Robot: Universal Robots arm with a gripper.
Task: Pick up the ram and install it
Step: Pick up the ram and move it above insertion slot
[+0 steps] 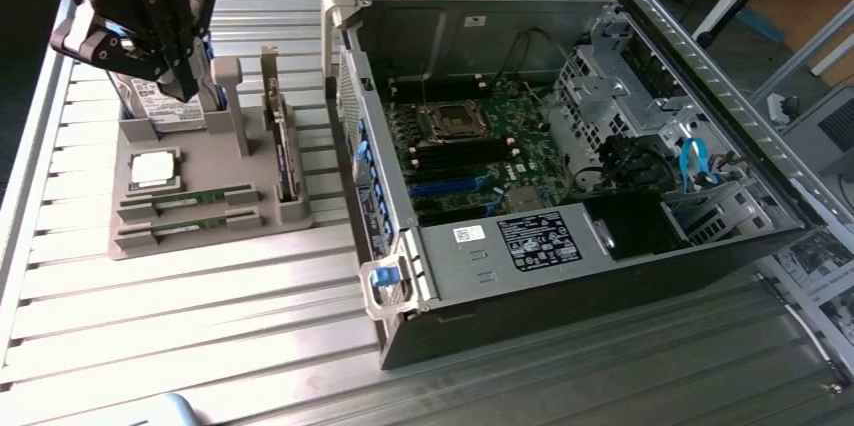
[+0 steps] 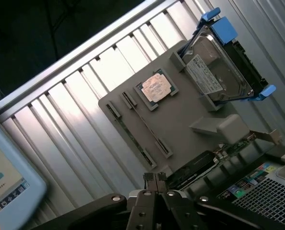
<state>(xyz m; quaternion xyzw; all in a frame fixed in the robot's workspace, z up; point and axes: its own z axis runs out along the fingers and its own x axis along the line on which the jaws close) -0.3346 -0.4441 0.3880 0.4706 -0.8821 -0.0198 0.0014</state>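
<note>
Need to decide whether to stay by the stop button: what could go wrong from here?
1. The hand hangs by the hard drive, away from the ram; lowered here, it might strike the drive.
2. The ram lies close beside a second stick in the gray holder, near the CPU; a slightly off grasp could catch that stick or the holder's wall.
</note>
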